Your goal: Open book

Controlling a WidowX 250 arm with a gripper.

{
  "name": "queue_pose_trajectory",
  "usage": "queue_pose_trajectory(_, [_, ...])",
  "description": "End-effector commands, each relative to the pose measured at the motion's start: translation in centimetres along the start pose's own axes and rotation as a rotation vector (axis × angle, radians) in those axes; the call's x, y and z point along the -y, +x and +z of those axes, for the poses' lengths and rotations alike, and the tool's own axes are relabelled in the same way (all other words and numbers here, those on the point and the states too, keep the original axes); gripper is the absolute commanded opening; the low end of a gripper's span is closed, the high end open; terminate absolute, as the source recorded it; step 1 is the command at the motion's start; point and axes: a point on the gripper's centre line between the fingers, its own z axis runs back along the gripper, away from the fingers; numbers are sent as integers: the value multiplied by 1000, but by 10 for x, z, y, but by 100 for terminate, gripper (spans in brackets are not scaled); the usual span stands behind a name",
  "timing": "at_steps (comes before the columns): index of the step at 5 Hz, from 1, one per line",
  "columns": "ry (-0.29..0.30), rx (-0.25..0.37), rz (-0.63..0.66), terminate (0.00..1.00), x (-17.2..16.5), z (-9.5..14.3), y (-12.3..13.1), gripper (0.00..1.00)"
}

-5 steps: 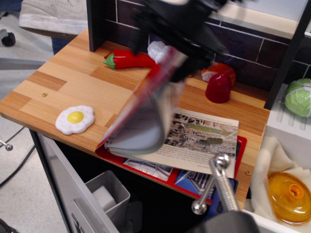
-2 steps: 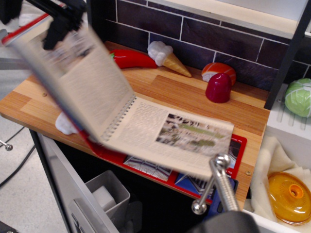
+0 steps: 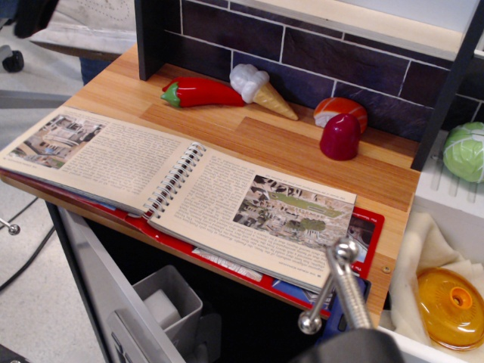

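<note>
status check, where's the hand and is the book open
Hand just in frame at the top left corner. Book lies open and flat on the counter, spiral binding up the middle. Nothing resting on the pages.

Single view, set high at the front of the counter, angled down and back toward the brick wall. Close range: the open book fills the middle, its left edge near the frame's left side.

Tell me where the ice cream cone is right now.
The ice cream cone lies at the back of the counter against the dark tile wall, between the red pepper and the red dome.
</note>
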Motion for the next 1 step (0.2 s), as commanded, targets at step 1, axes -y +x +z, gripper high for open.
queue_pose_trajectory(1, [3, 53, -94, 100, 5, 14, -1, 100])
